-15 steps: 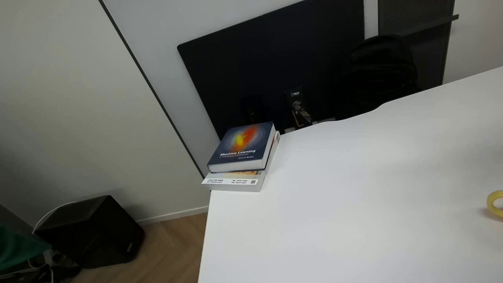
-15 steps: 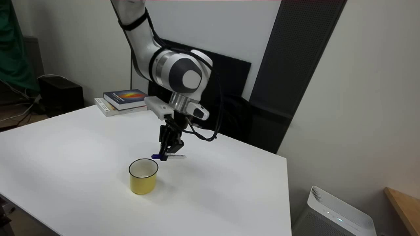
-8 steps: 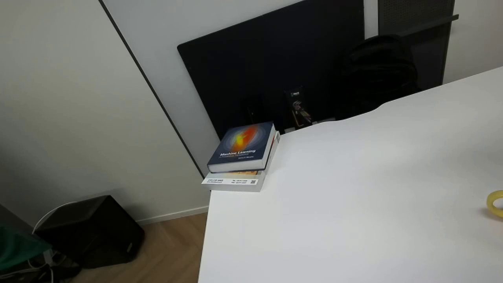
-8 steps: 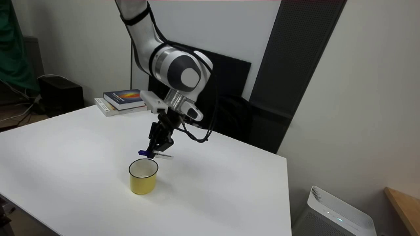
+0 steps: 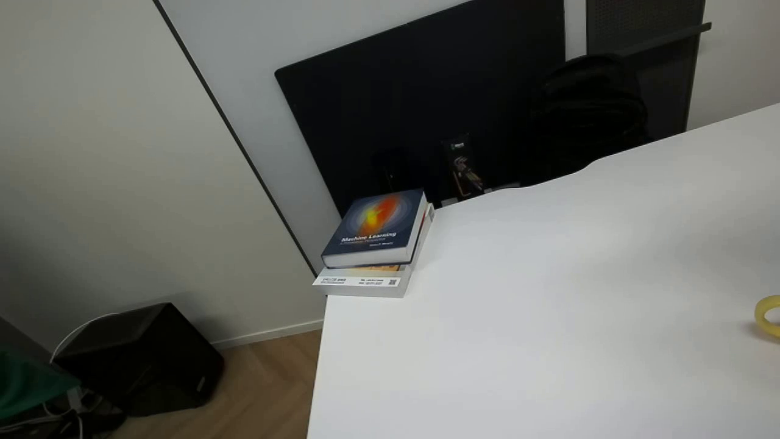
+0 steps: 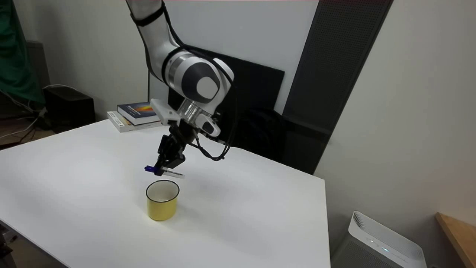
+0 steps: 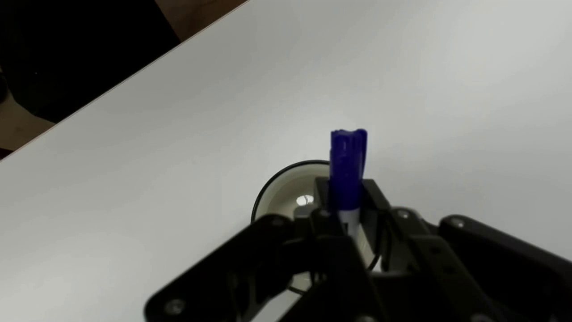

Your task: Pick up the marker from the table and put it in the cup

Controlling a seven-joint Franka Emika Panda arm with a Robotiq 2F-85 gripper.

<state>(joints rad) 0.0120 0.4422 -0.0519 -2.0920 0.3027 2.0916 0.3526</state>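
My gripper (image 6: 159, 172) is shut on the marker (image 6: 174, 174), which has a blue cap and a white barrel. In the wrist view the gripper (image 7: 346, 194) grips the marker (image 7: 347, 165) near where cap meets barrel. The marker lies nearly level, slightly tilted with its cap end higher. The yellow cup (image 6: 161, 209) with a black rim stands upright on the white table (image 6: 241, 223). The gripper is above the cup's far side, apart from it. In the wrist view the cup (image 7: 283, 190) is partly hidden behind the fingers. In an exterior view only its yellow handle (image 5: 760, 316) shows.
Two stacked books (image 6: 137, 113) lie at the far table corner; they also show in an exterior view (image 5: 375, 235). A dark backpack (image 5: 588, 116) and a black panel (image 5: 426, 110) stand behind the table. A white appliance (image 6: 386, 242) stands beside the table.
The gripper has moved left in an exterior view with the marker held, and slightly up. The marker has gone from level to slightly tilted. The cup has not moved.
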